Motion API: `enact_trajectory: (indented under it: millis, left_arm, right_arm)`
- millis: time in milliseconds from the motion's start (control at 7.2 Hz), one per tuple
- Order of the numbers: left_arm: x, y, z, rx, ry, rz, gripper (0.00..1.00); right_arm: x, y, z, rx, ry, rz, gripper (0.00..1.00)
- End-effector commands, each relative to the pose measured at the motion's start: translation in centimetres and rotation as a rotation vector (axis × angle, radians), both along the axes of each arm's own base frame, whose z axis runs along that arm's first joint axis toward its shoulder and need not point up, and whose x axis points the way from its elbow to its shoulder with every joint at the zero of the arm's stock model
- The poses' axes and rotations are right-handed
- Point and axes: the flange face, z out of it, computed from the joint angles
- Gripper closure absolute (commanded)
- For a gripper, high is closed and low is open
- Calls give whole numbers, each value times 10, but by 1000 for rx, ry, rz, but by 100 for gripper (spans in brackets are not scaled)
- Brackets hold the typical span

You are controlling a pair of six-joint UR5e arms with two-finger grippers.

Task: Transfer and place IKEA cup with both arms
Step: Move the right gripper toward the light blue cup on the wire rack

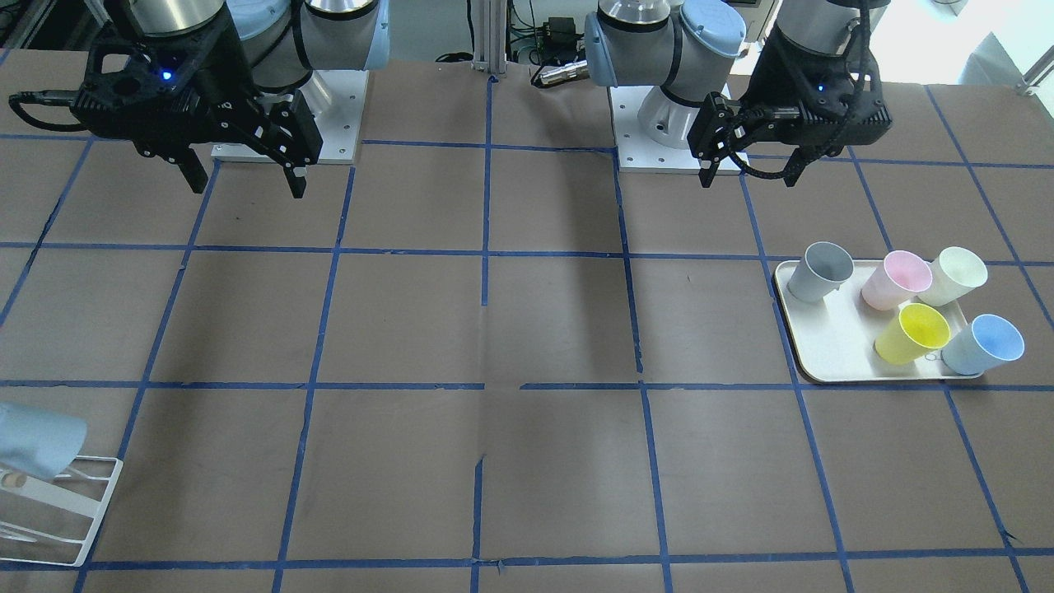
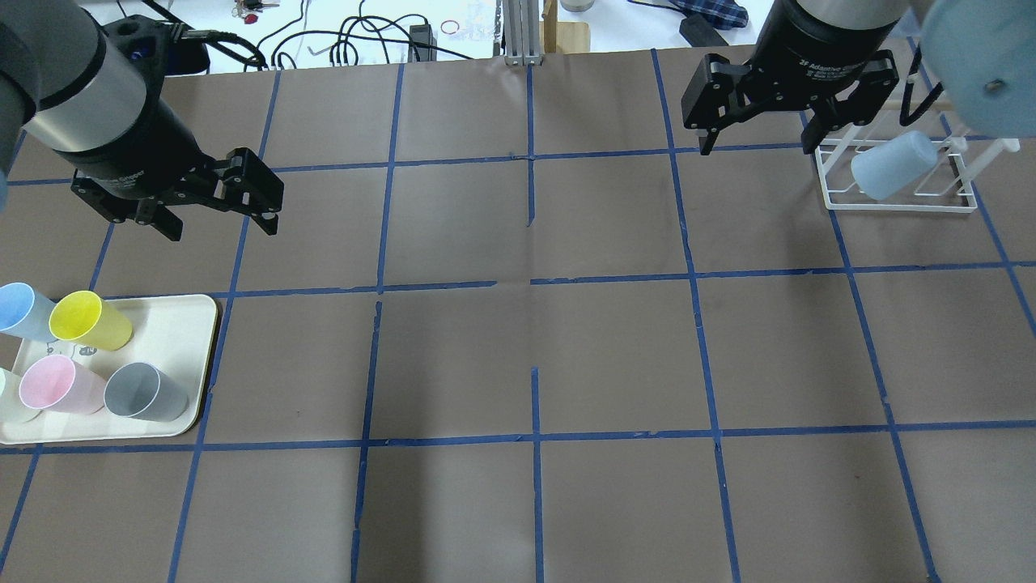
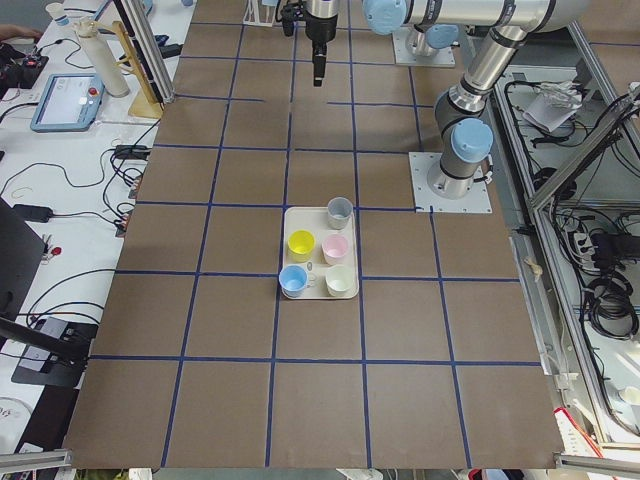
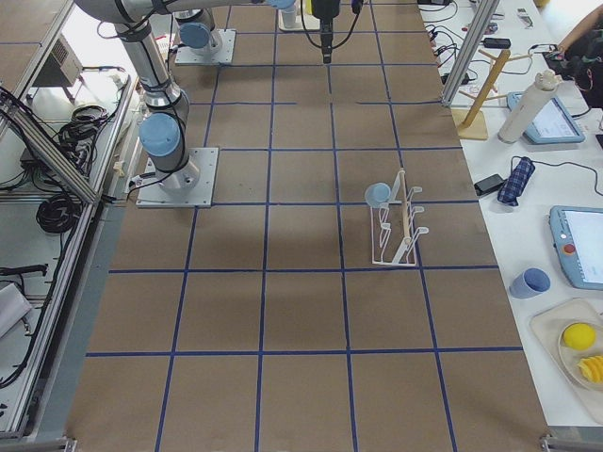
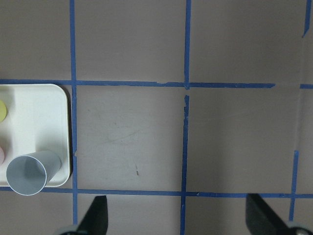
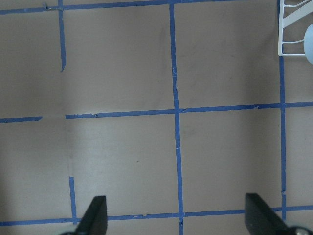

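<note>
Left hand [image 2: 222,229] I held wide and empty, right hand [image 2: 757,148] likewise | IKEA cup [image 2: 894,166] lay tilted on rack [image 2: 898,207] at far right corner of desk [image 2: 615,356] | look-alike blue cup [image 2: 20,312] stood on tray [image 2: 182,324] by left edge

White lettering reading "2F Adaptive", the remainder unclear, stands on the black body of the right gripper [image 2: 757,149] at one o'clock in the overhead view; nothing else is legible.
</note>
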Motion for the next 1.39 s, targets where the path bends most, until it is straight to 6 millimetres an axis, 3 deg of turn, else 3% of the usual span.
enact_trajectory:
  millis: [0, 417, 694, 972, 1250]
  left_arm:
    - [0, 0, 0, -1, 3, 0, 0]
    - [-1, 1, 1, 0, 0, -1, 0]
    - [0, 1, -3, 9, 1, 0, 0]
    - [-1, 3, -5, 10, -1, -1, 0]
    - [0, 2, -7, 12, 2, 0, 0]
  right_arm:
    - [0, 0, -1, 1, 1, 0, 0]
    - [-3, -1, -1, 1, 1, -3, 0]
    - [-12, -6, -2, -2, 21, 159, 0]
    - [-71, -20, -1, -1, 40, 289, 0]
    - [-150, -29, -3, 4, 62, 460, 0]
